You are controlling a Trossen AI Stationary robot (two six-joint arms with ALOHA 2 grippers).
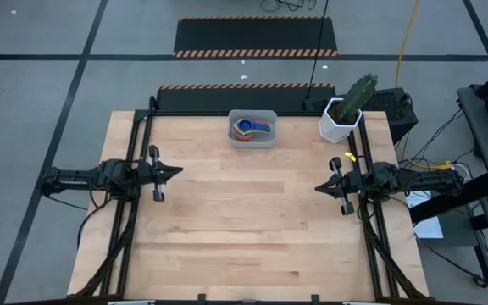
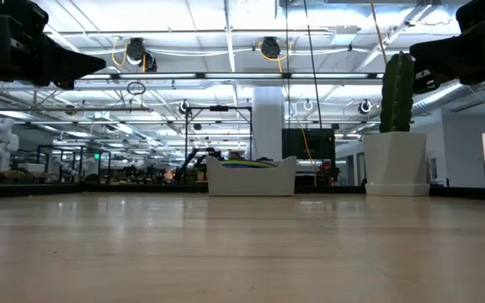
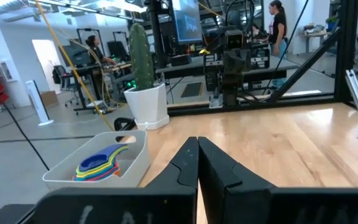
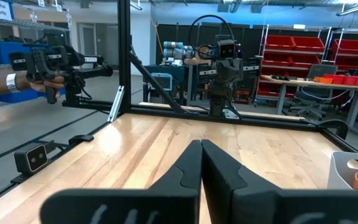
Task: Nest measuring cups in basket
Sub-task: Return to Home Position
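The grey-blue basket (image 1: 252, 129) stands on its flat bottom at the table's far edge, near the middle. Several measuring cups (image 1: 252, 128) lie stacked inside it, a blue one (image 3: 94, 164) on top with yellow, orange and green rims showing beneath. My left gripper (image 1: 179, 171) hovers shut at the table's left side, pointing level toward the right. My right gripper (image 1: 318, 186) hovers shut at the right side, pointing level toward the left. Neither touches anything. In the low view the basket (image 2: 251, 177) stands far off with coloured rims above its wall.
A white faceted pot with a green cactus (image 1: 346, 114) stands at the table's far right corner, beside the basket. The wooden tabletop (image 1: 252, 229) lies bare between the two arms. A person's hand (image 4: 42, 81) holds a device beyond the table.
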